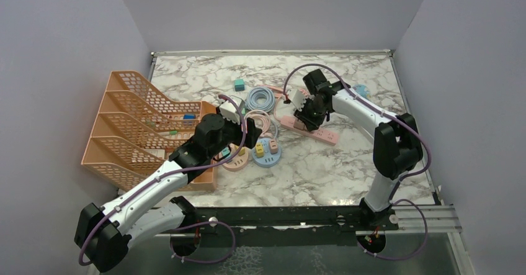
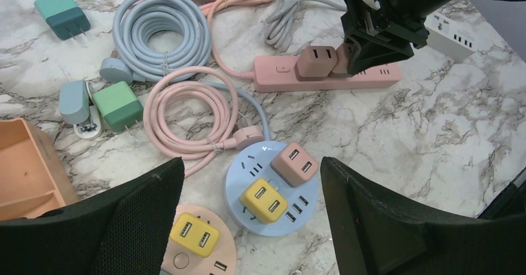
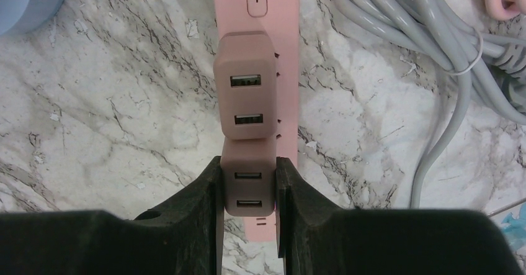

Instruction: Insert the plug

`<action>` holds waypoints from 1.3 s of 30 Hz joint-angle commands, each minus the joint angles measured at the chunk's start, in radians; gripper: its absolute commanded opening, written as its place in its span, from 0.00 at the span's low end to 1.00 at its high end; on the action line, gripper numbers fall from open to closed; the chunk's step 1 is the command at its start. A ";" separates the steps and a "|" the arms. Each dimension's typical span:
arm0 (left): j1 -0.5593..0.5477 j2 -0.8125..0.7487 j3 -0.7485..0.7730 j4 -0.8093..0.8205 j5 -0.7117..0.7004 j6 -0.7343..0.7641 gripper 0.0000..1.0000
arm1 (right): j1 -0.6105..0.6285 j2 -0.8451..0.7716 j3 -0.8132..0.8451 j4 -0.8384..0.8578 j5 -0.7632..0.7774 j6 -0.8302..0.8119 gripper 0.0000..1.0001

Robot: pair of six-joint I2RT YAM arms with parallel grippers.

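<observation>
My right gripper is shut on a brown-pink USB plug cube, held over the pink power strip. A second identical plug sits in the strip just beyond it. In the left wrist view the right gripper covers its plug on the strip, next to the seated plug. My left gripper is open and empty above a round blue socket hub that carries a yellow cube and a pink cube.
An orange file rack stands at the left. Coiled blue, pink and grey cables, green chargers, a round pink hub with a yellow cube and a white adapter lie around.
</observation>
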 commanded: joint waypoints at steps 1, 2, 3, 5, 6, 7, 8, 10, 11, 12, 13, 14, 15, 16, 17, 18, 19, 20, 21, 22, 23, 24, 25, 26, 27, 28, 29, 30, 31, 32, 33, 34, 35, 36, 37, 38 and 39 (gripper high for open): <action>0.005 -0.016 -0.011 0.017 -0.023 -0.011 0.83 | -0.016 0.022 -0.047 0.055 -0.052 -0.034 0.01; 0.005 -0.015 -0.010 0.016 -0.023 -0.009 0.83 | -0.016 0.025 -0.052 0.052 -0.063 -0.038 0.01; 0.005 -0.013 -0.010 0.017 -0.023 -0.007 0.83 | -0.017 0.029 -0.058 0.050 -0.073 -0.042 0.01; 0.005 -0.009 -0.010 0.017 -0.023 -0.003 0.83 | -0.018 0.040 -0.067 0.046 -0.082 -0.049 0.01; 0.005 -0.010 -0.010 0.017 -0.023 -0.001 0.83 | -0.018 0.046 -0.070 0.045 -0.081 -0.051 0.01; 0.005 -0.009 -0.008 0.017 -0.022 0.000 0.83 | -0.018 0.054 -0.074 0.046 -0.079 -0.052 0.01; 0.005 -0.007 -0.008 0.019 -0.023 0.001 0.83 | -0.018 0.059 -0.078 0.050 -0.079 -0.053 0.01; 0.005 -0.008 -0.007 0.019 -0.024 0.002 0.83 | -0.026 0.072 -0.084 0.057 -0.080 -0.056 0.01; 0.005 -0.008 -0.008 0.019 -0.023 0.004 0.83 | -0.032 0.080 -0.087 0.062 -0.082 -0.056 0.01; 0.005 -0.008 -0.008 0.019 -0.025 0.004 0.83 | -0.038 0.085 -0.091 0.065 -0.087 -0.056 0.01; 0.005 -0.008 -0.008 0.019 -0.026 0.005 0.83 | -0.044 0.092 -0.095 0.068 -0.091 -0.057 0.01; 0.005 -0.009 -0.008 0.019 -0.027 0.005 0.83 | -0.047 0.097 -0.099 0.072 -0.094 -0.060 0.01; 0.005 -0.009 -0.008 0.019 -0.029 0.005 0.83 | -0.050 0.106 -0.102 0.074 -0.097 -0.060 0.01; 0.005 -0.009 -0.008 0.018 -0.031 0.007 0.83 | -0.051 0.114 -0.104 0.075 -0.099 -0.062 0.01; 0.005 -0.009 -0.008 0.017 -0.031 0.007 0.83 | -0.053 0.123 -0.105 0.075 -0.102 -0.063 0.01; 0.004 -0.009 -0.008 0.017 -0.032 0.008 0.83 | -0.053 0.133 -0.108 0.077 -0.102 -0.064 0.01; 0.005 -0.010 -0.008 0.017 -0.035 0.010 0.83 | -0.053 0.144 -0.110 0.078 -0.099 -0.066 0.01; 0.005 -0.009 -0.008 0.017 -0.038 0.011 0.83 | -0.054 0.156 -0.113 0.075 -0.095 -0.067 0.01; 0.006 -0.008 -0.008 0.016 -0.040 0.013 0.83 | -0.054 0.171 -0.115 0.075 -0.093 -0.069 0.01; 0.006 -0.007 -0.007 0.016 -0.042 0.014 0.83 | -0.054 0.180 -0.121 0.081 -0.091 -0.069 0.01; 0.006 -0.007 -0.007 0.016 -0.044 0.015 0.83 | -0.055 0.188 -0.128 0.086 -0.090 -0.069 0.01; 0.006 -0.008 -0.007 0.014 -0.048 0.016 0.83 | -0.055 0.197 -0.131 0.089 -0.091 -0.067 0.01; 0.006 -0.007 -0.007 0.013 -0.051 0.018 0.83 | -0.055 0.205 -0.131 0.085 -0.095 -0.068 0.01; 0.006 -0.008 -0.005 0.012 -0.053 0.018 0.83 | -0.055 0.210 -0.127 0.080 -0.100 -0.067 0.01; 0.006 -0.007 -0.005 0.010 -0.057 0.018 0.83 | -0.055 0.210 -0.122 0.078 -0.102 -0.061 0.01; 0.006 -0.006 -0.003 0.008 -0.061 0.018 0.83 | -0.055 0.205 -0.116 0.080 -0.102 -0.052 0.01; 0.006 -0.005 0.000 0.005 -0.066 0.016 0.83 | -0.055 0.194 -0.109 0.090 -0.095 -0.029 0.01; 0.006 -0.003 0.003 0.002 -0.075 0.013 0.83 | -0.055 0.179 -0.098 0.098 -0.084 0.002 0.02; 0.008 0.001 0.009 -0.003 -0.084 0.009 0.84 | -0.055 0.161 -0.082 0.102 -0.076 0.034 0.08; 0.008 0.007 0.015 -0.009 -0.094 0.007 0.85 | -0.055 0.139 -0.070 0.113 -0.069 0.074 0.16; 0.009 0.015 0.023 -0.015 -0.103 0.005 0.85 | -0.058 0.115 -0.054 0.118 -0.070 0.103 0.24; 0.010 0.023 0.033 -0.024 -0.116 0.001 0.86 | -0.061 0.086 -0.041 0.122 -0.088 0.126 0.33; 0.010 0.034 0.044 -0.033 -0.130 -0.002 0.86 | -0.063 0.055 -0.035 0.132 -0.102 0.146 0.41; 0.012 0.045 0.054 -0.044 -0.151 -0.007 0.87 | -0.066 0.023 -0.032 0.143 -0.109 0.164 0.45; 0.014 0.057 0.066 -0.055 -0.171 -0.013 0.87 | -0.069 -0.008 -0.033 0.157 -0.112 0.178 0.48; 0.015 0.070 0.078 -0.068 -0.194 -0.022 0.87 | -0.069 -0.042 -0.038 0.172 -0.109 0.189 0.52; 0.018 0.086 0.094 -0.082 -0.215 -0.031 0.88 | -0.072 -0.072 -0.045 0.189 -0.101 0.204 0.54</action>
